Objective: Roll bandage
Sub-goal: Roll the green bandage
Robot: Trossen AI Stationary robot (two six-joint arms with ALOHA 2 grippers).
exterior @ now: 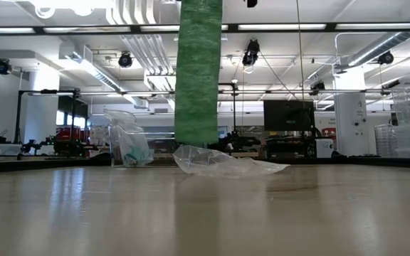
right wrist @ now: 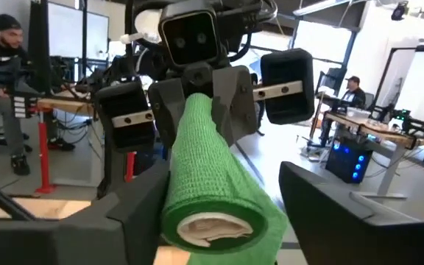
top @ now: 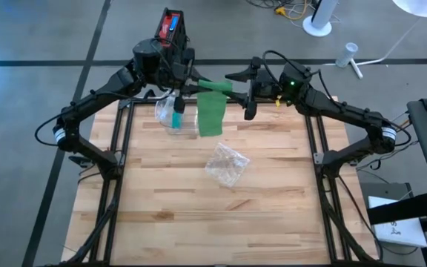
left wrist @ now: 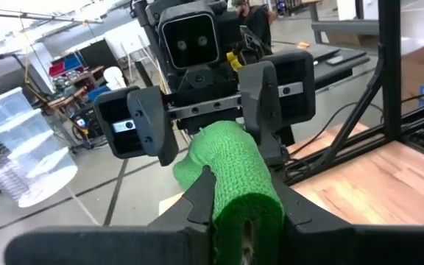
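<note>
Above the far end of the wooden table (top: 199,193), two dark robot arms meet over a green bandage (top: 212,111). The roll is held in the air between the two grippers, with a loose green strip hanging straight down from it toward the table. In the low view the strip's end hangs close above the table, by a crumpled clear plastic wrapper (top: 227,165) lying there.

The left gripper (left wrist: 245,213) is on one side of the roll, its fingers closed on the roll's near end; in its wrist view the green roll sits pinched between them. The right gripper (right wrist: 219,210) faces it from the other side. Its fingers stand apart on either side of the roll's open end, where the pale core shows, and do not appear to press on it.

The roll's long axis lies level, running from one gripper to the other, along the far edge of the table. Its core end points at the right gripper. The hanging tail runs vertically, at right angles to that axis.

A second clear plastic packet (top: 170,113) sits just beside the hanging tail, below the left gripper.

Risks, as a judgement: with only one gripper holding, the roll may sag or slip out, and the free tail may unwind further or twist, since nothing keeps it taut.
</note>
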